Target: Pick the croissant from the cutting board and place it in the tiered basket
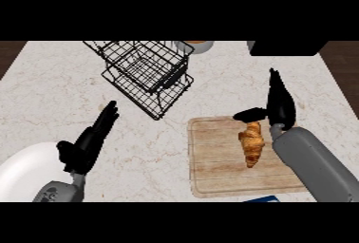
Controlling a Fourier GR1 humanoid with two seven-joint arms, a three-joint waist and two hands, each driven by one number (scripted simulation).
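Note:
A golden-brown croissant [252, 143] lies lengthwise on the wooden cutting board [217, 166] at the lower right. My right hand [279, 100] stands just right of it, fingers straight and pointing away from me, thumb stretched left over the croissant's far end. The hand is open and nothing is held. The black wire tiered basket [146, 76] stands at the back, left of centre, with nothing in it. My left hand [91, 140] rests open at the lower left, fingers straight.
A white plate [24, 171] shows at the lower left edge, partly under my left forearm. A cup or bowl [198, 46] sits behind the basket. A black object [288, 47] stands at the back right. A blue item [266, 199] peeks in below the board.

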